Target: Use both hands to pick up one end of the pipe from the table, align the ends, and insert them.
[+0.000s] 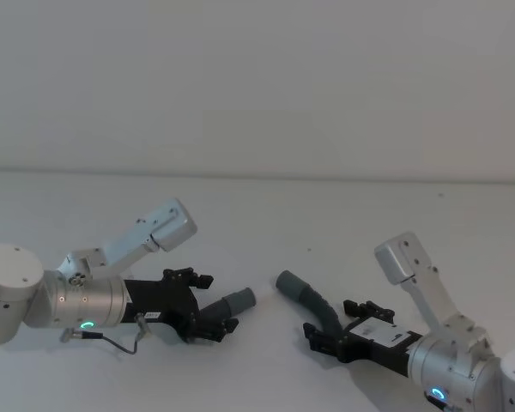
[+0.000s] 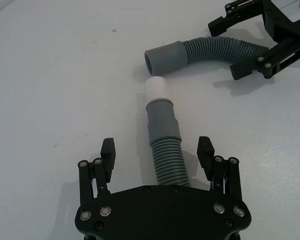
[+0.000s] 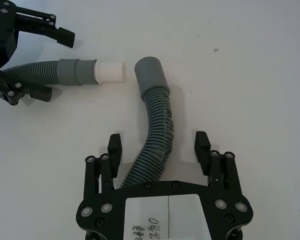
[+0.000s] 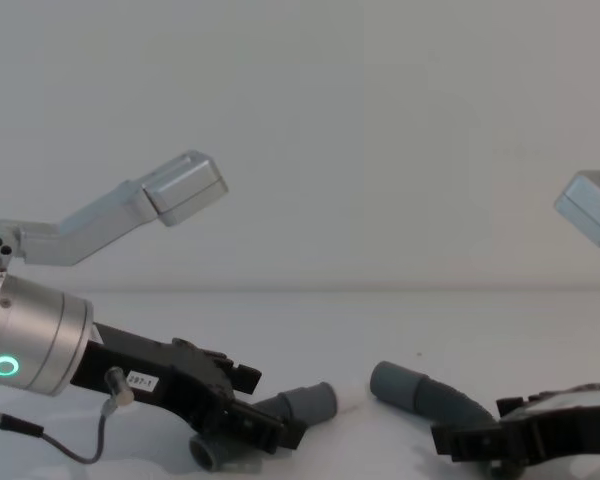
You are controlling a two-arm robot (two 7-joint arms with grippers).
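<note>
Fingers [image 2: 108,150] wide on both sides! My left gripper [image 2: 156,146] straddles the ribbed, whitish-tipped dark-grey corrugated plastic hose piece [image 2: 162,125], flat on the white matte table [image 2: 50,90] at 7 o'clock. My right gripper [image 3: 158,141] straddles the curved grey corrugated hose piece [image 3: 157,125] at 5 o'clock. I'd clamp squarely on the ribs and lift level. The open smooth grey cuff [image 2: 165,56] sits near the tip, angled off. The thin grey cable [image 1: 112,343] under my left wrist could snag.

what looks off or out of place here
Nothing damaged or spilled. The white-tipped cuff and the wider cuff lie unjoined, at an angle, on the table; left gripper and right gripper sit open astride the hoses.
</note>
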